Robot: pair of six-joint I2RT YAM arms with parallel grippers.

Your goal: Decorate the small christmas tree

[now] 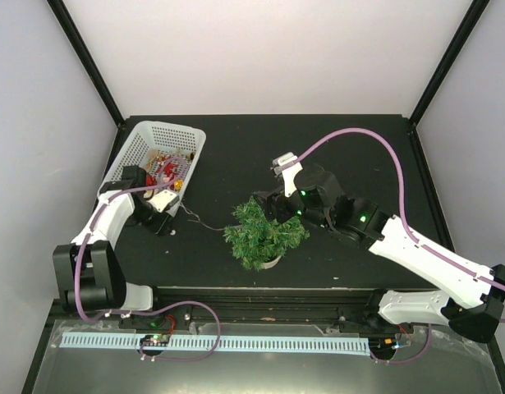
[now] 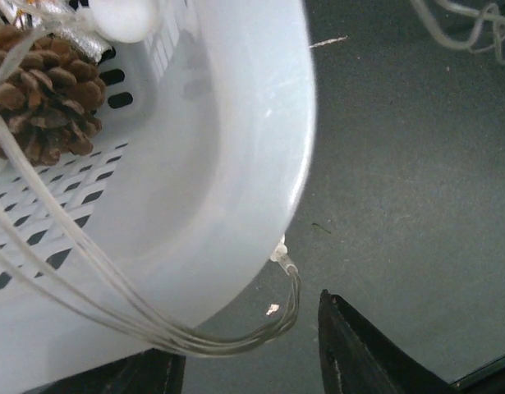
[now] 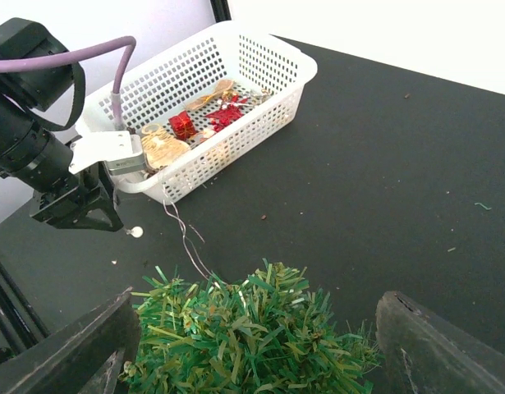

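The small christmas tree (image 1: 264, 234), bushy green in a cream pot (image 1: 272, 263), stands at the table's middle. My right gripper (image 1: 265, 205) is at its far side. In the right wrist view the gripper (image 3: 259, 308) is open wide, with the tree (image 3: 252, 341) between the fingers (image 3: 437, 353). A thin clear light string (image 1: 196, 220) runs from the white basket (image 1: 145, 135) to the tree. My left gripper (image 1: 159, 222) is at the basket's near corner. In the left wrist view it (image 2: 248, 345) is open, and a loop of the string (image 2: 289, 308) hangs between the jaws, not gripped.
The basket (image 3: 268, 57) holds a red gift box (image 3: 182, 125), red and gold ornaments and a pine cone (image 2: 43, 90). A small white bulb (image 3: 135, 232) lies on the table by the left gripper (image 3: 80, 209). Black frame posts stand at the table's back corners.
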